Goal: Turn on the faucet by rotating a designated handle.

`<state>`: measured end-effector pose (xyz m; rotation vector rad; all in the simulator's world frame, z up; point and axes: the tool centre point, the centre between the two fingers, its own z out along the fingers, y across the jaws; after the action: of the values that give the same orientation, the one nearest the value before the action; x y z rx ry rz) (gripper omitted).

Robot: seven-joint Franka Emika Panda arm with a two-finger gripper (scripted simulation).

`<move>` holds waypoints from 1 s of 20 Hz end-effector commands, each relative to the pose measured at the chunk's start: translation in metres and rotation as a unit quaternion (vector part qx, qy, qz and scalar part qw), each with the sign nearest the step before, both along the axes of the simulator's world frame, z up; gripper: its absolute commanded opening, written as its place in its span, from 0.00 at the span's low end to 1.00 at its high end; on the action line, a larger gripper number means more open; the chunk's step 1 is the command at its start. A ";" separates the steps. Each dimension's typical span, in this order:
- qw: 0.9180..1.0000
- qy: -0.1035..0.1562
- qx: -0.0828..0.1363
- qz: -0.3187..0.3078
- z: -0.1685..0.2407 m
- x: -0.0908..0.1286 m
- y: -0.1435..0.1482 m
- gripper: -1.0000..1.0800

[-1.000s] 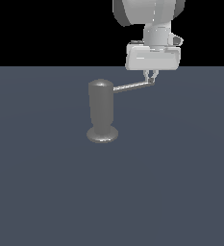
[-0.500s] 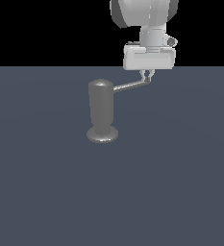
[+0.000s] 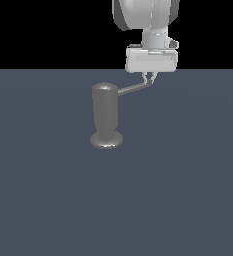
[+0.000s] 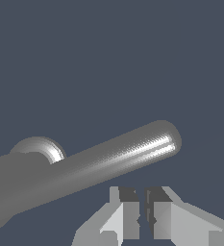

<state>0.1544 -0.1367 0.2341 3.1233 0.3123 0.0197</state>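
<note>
The faucet (image 3: 104, 112) is a dull grey upright cylinder on a flared round foot, standing mid-scene in the exterior view. Its handle (image 3: 134, 89), a thin grey rod, sticks out from the cylinder's upper part toward the exterior view's right. My gripper (image 3: 149, 76) hangs straight down over the rod's far end, fingertips at the tip. In the wrist view the handle (image 4: 118, 153) runs across close by. My gripper (image 4: 141, 211) sits beside its rounded end, the fingers (image 4: 128, 211) almost together with nothing between them. The faucet body (image 4: 7, 182) fills the corner.
A plain dark grey-blue floor (image 3: 188, 190) spreads in every direction around the faucet. The white wrist block (image 3: 152, 59) and arm reach down from above against a black background.
My gripper has shifted toward the exterior view's left, and the handle's far end has swung the same way with it. The faucet body has stayed put.
</note>
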 end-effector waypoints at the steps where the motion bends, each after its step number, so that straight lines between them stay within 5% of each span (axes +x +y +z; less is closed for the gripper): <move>1: 1.000 0.003 0.002 0.003 -0.008 0.007 0.008 0.00; 20: 1.000 0.005 0.001 0.000 -0.011 0.039 0.017 0.00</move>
<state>0.1907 -0.1205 0.2338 3.1258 0.3167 0.0157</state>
